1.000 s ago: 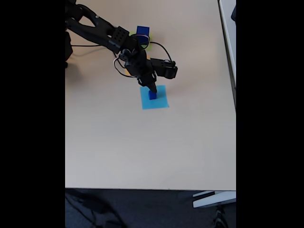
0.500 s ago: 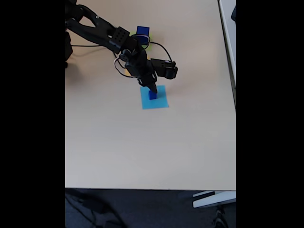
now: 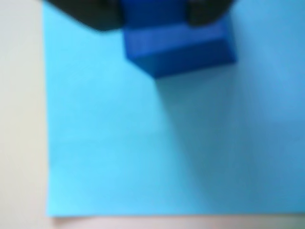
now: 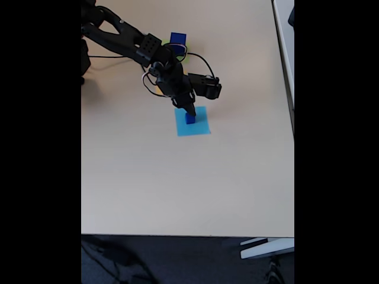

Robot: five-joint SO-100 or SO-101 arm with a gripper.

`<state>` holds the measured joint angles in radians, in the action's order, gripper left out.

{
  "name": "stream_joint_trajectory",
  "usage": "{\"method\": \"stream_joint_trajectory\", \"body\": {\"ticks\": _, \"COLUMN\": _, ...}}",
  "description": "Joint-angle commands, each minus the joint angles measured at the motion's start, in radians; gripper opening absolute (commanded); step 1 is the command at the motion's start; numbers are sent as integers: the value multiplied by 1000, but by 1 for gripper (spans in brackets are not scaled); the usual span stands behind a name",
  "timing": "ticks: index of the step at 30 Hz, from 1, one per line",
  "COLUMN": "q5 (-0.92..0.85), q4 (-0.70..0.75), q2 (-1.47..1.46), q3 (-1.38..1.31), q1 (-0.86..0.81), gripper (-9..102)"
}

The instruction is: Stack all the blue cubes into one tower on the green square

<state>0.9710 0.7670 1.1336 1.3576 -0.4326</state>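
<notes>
Pincer: the gripper (image 4: 189, 112) stands low over the light blue square (image 4: 193, 125), its dark fingers (image 3: 95, 14) on either side of a small blue cube (image 3: 178, 45) in the wrist view; it appears narrowed onto the cube, though the blur leaves the contact itself uncertain.
Small cube: directly between and just below the fingertips, resting on or barely above the light blue paper.
Larger blue cube (image 4: 177, 40): well behind the pincer, past the arm's elbow in the fixed view, apparently sitting on the green square (image 4: 185, 57), of which only a sliver shows beside the arm.
Table (image 4: 177, 189): bare beyond the pincer on every near side.
Step in hand: likely the setting down of the small cube on the light blue square.
Risk, grip: the fingers seem to hold only the cube's upper part; a shallow bite could let it tip or drop as it is set down.
Risk, paper: a low finger could drag the light blue sheet along.
Risk, retreat: the arm's own body and loose cable (image 4: 204, 62) lie close to the larger cube, so a careless swing back could knock it off its place.
Risk, placing: an uneven release on the light blue square could send the small one tumbling.
</notes>
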Motion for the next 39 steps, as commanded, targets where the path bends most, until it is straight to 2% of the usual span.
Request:
{"method": "stream_joint_trajectory", "body": {"ticks": 1, "q5": 12, "q4": -15, "q2": 11, "q3": -6, "q1": -5, "gripper": 1}}
{"method": "stream_joint_trajectory", "body": {"ticks": 39, "q5": 25, "q4": -21, "q2": 6, "q3": 9, "q1": -5, "gripper": 5}}
